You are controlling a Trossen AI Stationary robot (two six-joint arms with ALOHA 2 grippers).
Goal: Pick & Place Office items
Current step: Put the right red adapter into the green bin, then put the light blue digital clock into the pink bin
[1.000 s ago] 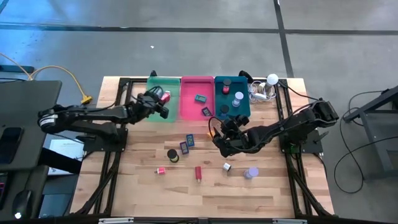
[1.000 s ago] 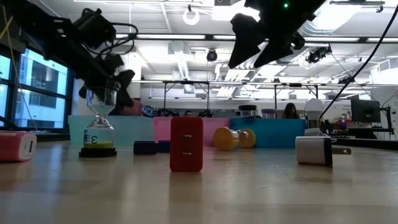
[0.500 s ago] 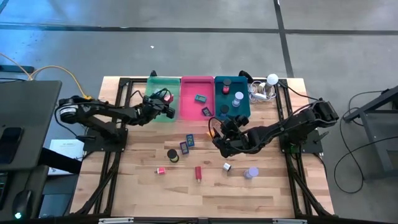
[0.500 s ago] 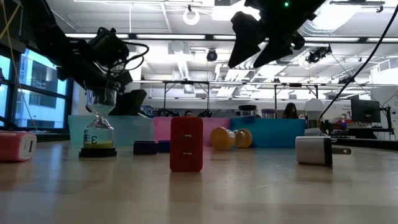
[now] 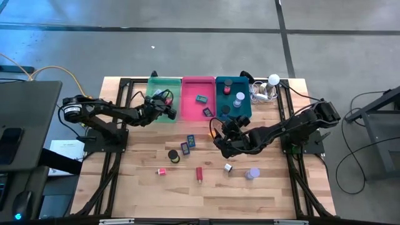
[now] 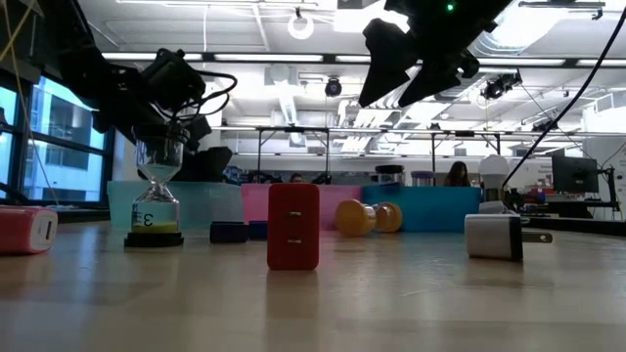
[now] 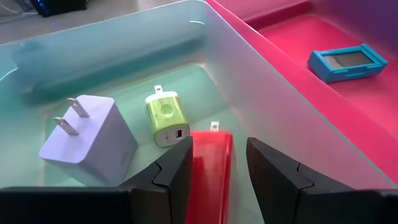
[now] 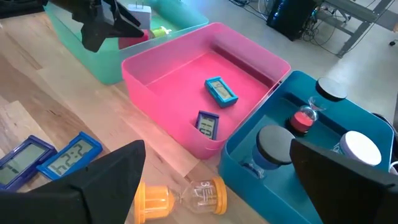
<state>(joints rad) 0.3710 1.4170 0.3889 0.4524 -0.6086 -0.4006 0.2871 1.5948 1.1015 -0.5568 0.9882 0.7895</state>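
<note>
My left gripper (image 5: 166, 104) reaches low into the green tray (image 5: 155, 84) and is opening around a red charger (image 7: 210, 163). A lavender charger (image 7: 93, 134) and a lime charger (image 7: 166, 118) lie on that tray's floor just beyond it. My right gripper (image 5: 221, 135) hovers open and empty over the table in front of the pink tray (image 5: 189, 112); an orange hourglass (image 8: 180, 196) lies on its side beneath it. A red charger (image 6: 293, 226) and a white charger (image 6: 494, 236) stand on the near part of the table. My left gripper has the red charger's long sides (image 7: 198, 155) between its two fingers, which lie along the block. The fingers slant down into the tray from the table's left. The charger's pronged end (image 7: 214, 127) points away from the gripper. Whether it rests on the tray floor cannot be told.
The pink tray holds two blue timers (image 8: 221, 91). The teal tray (image 5: 219, 87) holds several cylinders and a small hourglass (image 8: 303, 119). Two blue timers (image 5: 187, 144), a black hourglass (image 5: 173, 155), a small pink item (image 5: 161, 171) and a lavender cylinder (image 5: 252, 173) stand on the table.
My left gripper has gone down and a little to the right, into the green tray, with the red charger still between its fingers.
</note>
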